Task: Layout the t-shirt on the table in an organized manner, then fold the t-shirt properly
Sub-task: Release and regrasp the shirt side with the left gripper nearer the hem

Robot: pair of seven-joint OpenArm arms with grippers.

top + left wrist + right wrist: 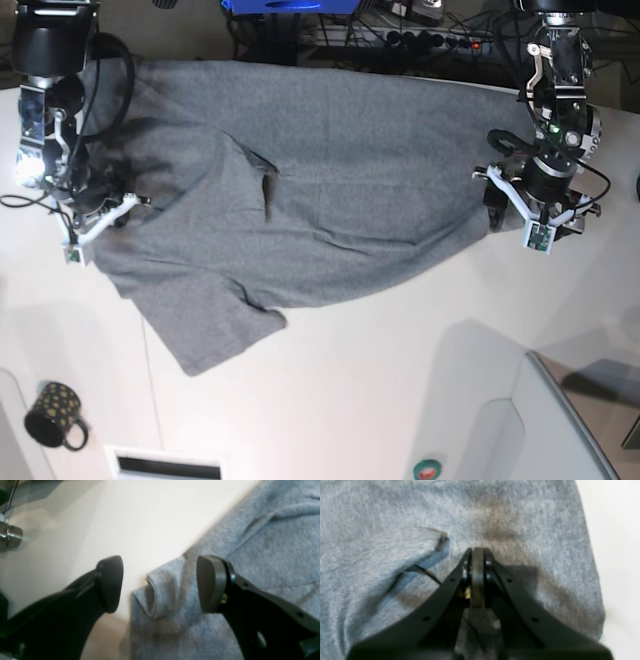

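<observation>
The heather-grey t-shirt [330,200] lies spread across the back of the white table [400,350], one sleeve pointing toward the front left. My left gripper [160,583] is open over the shirt's right-hand edge. A small folded corner of cloth [160,597] lies between its fingers [110,585], untouched by either pad. In the base view this gripper [515,205] hovers at the shirt's right end. My right gripper [477,552] is shut, its tip down on the grey cloth [382,542] beside a small crease. It sits at the shirt's left edge [98,215] in the base view.
A dark dotted mug [55,415] stands at the front left corner. A raised white panel with a grey edge [580,420] fills the front right. Cables and a power strip [420,35] run behind the table. A metal fitting [10,536] shows at the left wrist view's edge.
</observation>
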